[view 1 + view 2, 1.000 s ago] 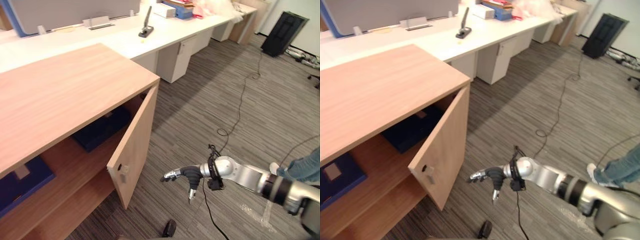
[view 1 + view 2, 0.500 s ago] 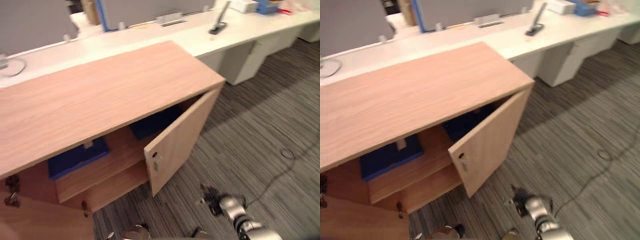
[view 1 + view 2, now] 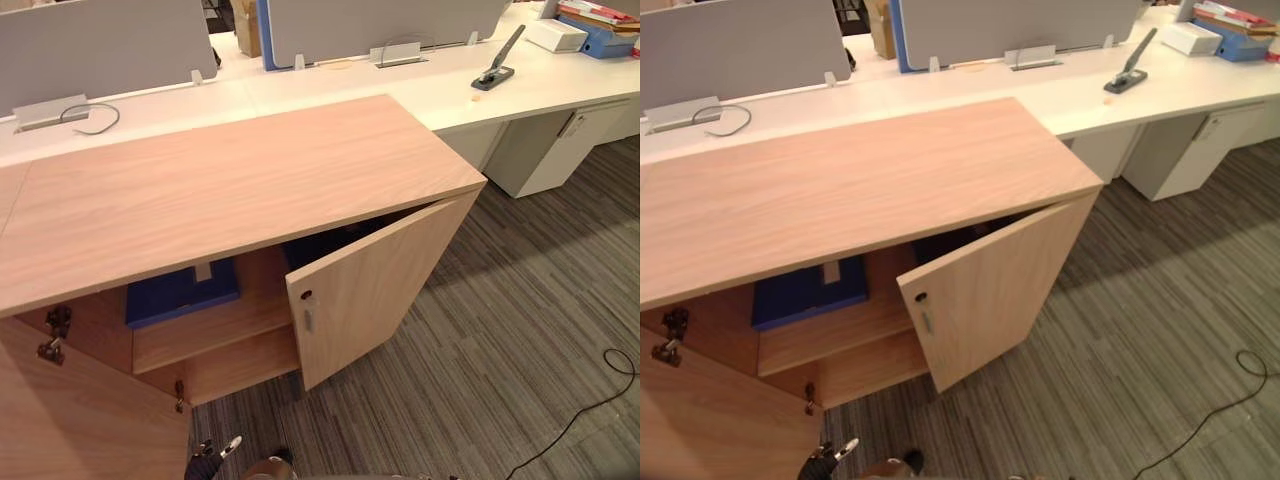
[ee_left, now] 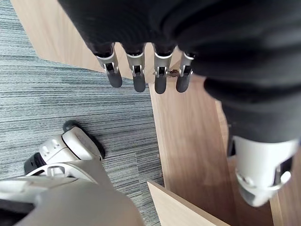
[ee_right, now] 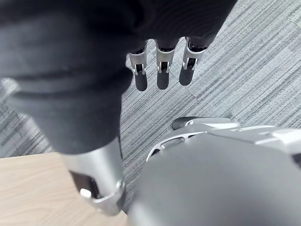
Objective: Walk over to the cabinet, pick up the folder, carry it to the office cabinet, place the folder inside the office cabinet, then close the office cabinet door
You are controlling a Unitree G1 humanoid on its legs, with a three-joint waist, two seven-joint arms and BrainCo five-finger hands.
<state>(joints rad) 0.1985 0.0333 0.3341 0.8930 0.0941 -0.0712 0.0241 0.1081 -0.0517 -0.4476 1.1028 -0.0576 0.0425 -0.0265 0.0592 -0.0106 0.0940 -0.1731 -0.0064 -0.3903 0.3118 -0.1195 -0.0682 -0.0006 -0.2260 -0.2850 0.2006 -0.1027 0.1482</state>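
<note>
My left hand (image 4: 159, 77) hangs with its fingers (image 4: 136, 75) straight and slack, thumb apart from them, holding nothing. The fingertips point down where the floor (image 3: 500, 340) meets a wood panel, and I can't tell if they touch it. From the head views this hand sits low, just by the bottom edge of the left door (image 3: 80, 410).

My right hand (image 5: 162, 70) is the same: fingers straight, loosely spread, empty, over the grey striped carpet, touching nothing.

The folder (image 3: 185, 290) is blue and lies flat on the shelf (image 3: 215, 325) inside the cabinet (image 3: 240, 180), in its left half, under the wooden top. It is well apart from both hands.

A second, darker blue item (image 3: 325, 245) lies deeper in, to the right, partly hidden by the right door (image 3: 375, 290).

Both doors are open. The right one is swung out at an angle, with a small handle near its free edge. The left one is swung wide, its hinges showing.

Behind the cabinet is a long white surface (image 3: 330, 85) with grey dividers (image 3: 100, 45) and a black stapler-like tool (image 3: 495, 65).
</note>
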